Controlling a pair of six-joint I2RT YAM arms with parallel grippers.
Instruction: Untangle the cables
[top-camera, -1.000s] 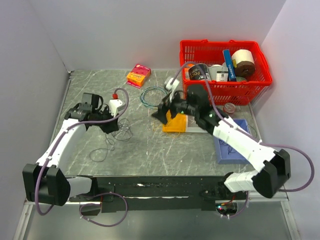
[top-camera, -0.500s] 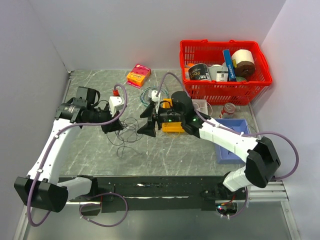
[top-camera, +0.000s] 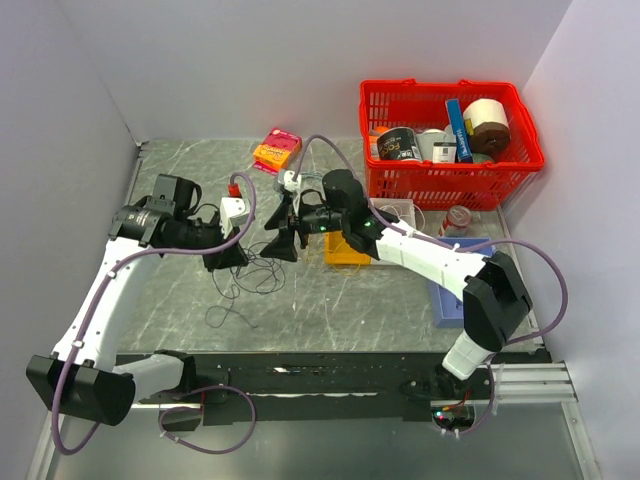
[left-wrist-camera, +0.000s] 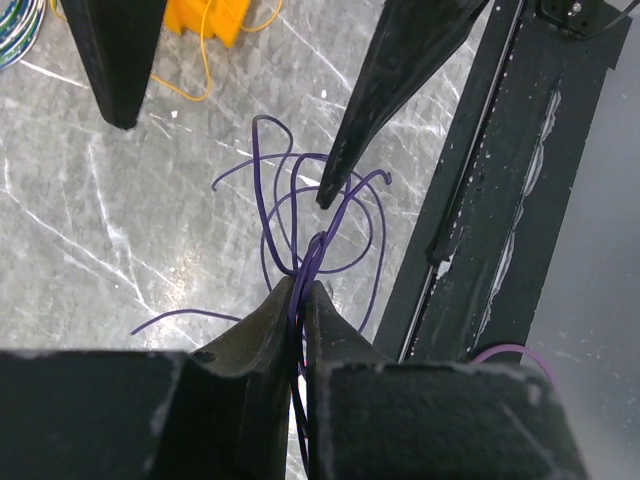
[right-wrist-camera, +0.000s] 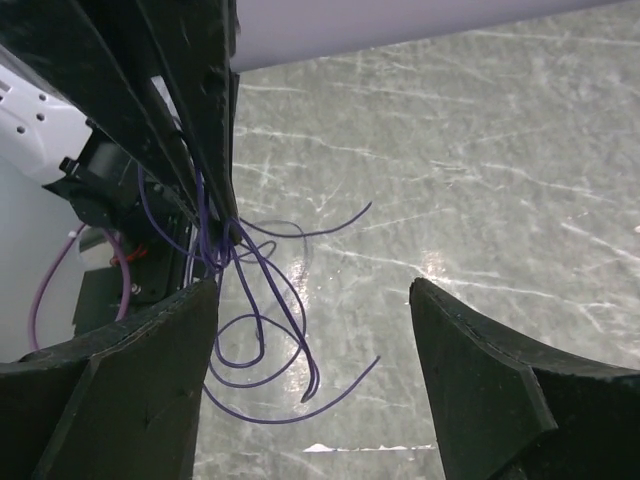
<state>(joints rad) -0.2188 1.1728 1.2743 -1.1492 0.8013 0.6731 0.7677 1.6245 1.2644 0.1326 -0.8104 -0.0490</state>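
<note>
The cables in reach are thin dark purple strands (top-camera: 252, 272) hanging in loose loops onto the table. My left gripper (top-camera: 226, 257) is shut on them; in the left wrist view the strands (left-wrist-camera: 262, 190) run up between its closed fingertips (left-wrist-camera: 302, 285). My right gripper (top-camera: 281, 238) is open, just right of the left one. Its fingers (left-wrist-camera: 112, 70) stand either side of the loops, not touching. In the right wrist view the loops (right-wrist-camera: 283, 318) hang by the left finger, inside the open gripper (right-wrist-camera: 315, 290). A yellow strand (left-wrist-camera: 202, 72) lies by an orange block (left-wrist-camera: 205, 18).
A red basket (top-camera: 450, 182) of goods stands at the back right. A blue tray (top-camera: 462, 295) lies partly under the right arm. A pink-orange box (top-camera: 277, 150) is at the back. A blue-green wire coil (top-camera: 300, 190) lies behind the right gripper. A black rail (top-camera: 330, 372) runs along the front.
My right arm has swung left from the orange block to beside the left gripper. The left gripper has stayed shut on the purple strands, which trail lower left now.
</note>
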